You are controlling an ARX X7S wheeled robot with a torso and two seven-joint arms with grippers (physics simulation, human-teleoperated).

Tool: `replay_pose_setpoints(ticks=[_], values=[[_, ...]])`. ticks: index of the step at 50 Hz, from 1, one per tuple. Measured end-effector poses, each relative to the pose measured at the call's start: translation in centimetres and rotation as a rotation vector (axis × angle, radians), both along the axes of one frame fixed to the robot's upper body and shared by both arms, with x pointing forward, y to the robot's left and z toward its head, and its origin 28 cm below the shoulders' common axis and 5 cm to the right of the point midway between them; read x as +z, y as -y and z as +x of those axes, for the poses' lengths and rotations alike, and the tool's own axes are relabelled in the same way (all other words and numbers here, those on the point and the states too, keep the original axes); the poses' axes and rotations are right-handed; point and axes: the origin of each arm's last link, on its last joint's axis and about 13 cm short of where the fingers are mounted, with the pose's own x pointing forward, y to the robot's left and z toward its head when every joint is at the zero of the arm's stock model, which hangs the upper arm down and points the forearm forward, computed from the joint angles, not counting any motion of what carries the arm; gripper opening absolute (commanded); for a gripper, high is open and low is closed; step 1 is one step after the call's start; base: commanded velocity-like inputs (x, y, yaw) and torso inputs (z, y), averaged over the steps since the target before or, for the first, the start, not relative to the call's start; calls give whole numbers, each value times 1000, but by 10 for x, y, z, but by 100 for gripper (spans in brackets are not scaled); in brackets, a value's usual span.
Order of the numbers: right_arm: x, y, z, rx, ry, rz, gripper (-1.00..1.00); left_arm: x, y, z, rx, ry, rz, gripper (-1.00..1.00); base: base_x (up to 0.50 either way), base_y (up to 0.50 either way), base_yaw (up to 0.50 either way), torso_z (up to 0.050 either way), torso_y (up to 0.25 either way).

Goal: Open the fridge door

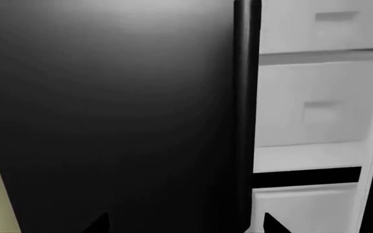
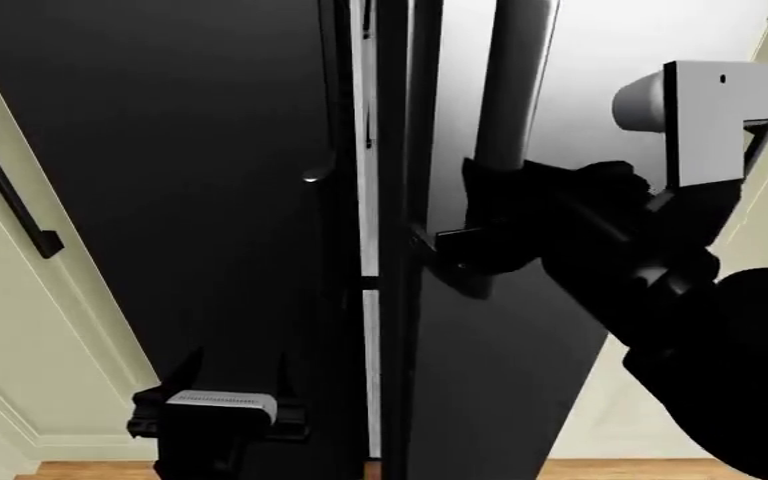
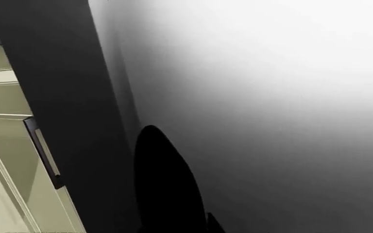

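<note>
fridge door (image 2: 491,330) ajar; narrower black door (image 2: 184,200) beside; cream cabinet (image 2: 11,330) flanking.

1. The renders were slightly soft in places, and showed no bending at the edges.
2. In the head view, the fridge door (image 2: 491,330) carried a soft pale sheen near its top, fading to dark grey lower down.
3. The narrower black door (image 2: 184,200) stayed dim, with one tiny bright glint.
4. In the right wrist view, a broad white glare washed across the glossy panel, and a dark rounded object stood in front of it.
</note>
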Motion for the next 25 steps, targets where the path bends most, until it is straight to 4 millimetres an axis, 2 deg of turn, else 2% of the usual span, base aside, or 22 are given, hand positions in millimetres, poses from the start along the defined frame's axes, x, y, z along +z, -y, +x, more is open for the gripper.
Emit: replay_pose_setpoints(ticks=[25], values=[[0,30,-24,18,-2,23,-100,-1,1,0,-3,-2,5,100,0,0,1,0,3]])
